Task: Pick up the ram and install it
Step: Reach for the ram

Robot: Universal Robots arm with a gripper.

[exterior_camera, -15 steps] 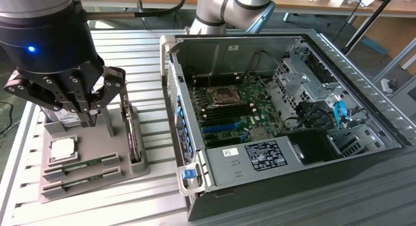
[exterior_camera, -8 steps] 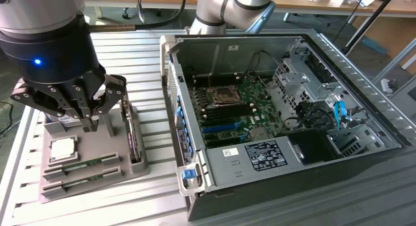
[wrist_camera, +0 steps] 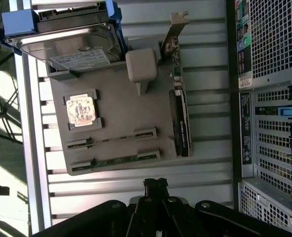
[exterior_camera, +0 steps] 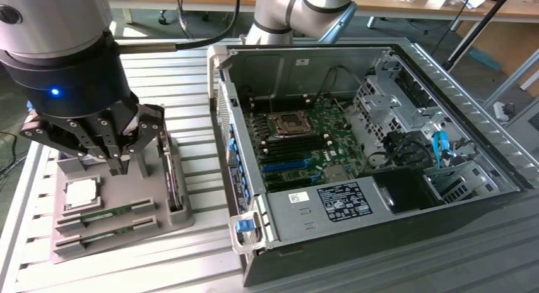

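The arm points straight down, its hand [exterior_camera: 115, 161] clenched on nothing above the grey holder [exterior_camera: 175, 220] on the bench [exterior_camera: 198, 179]. The ram [exterior_camera: 108, 213] lies slotted in the holder below the fingertips, untouched. The computer's white label [exterior_camera: 341, 204] is unreadable.

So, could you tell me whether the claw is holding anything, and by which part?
Nothing: the claw is shut and empty; both ram sticks lie in the tray.
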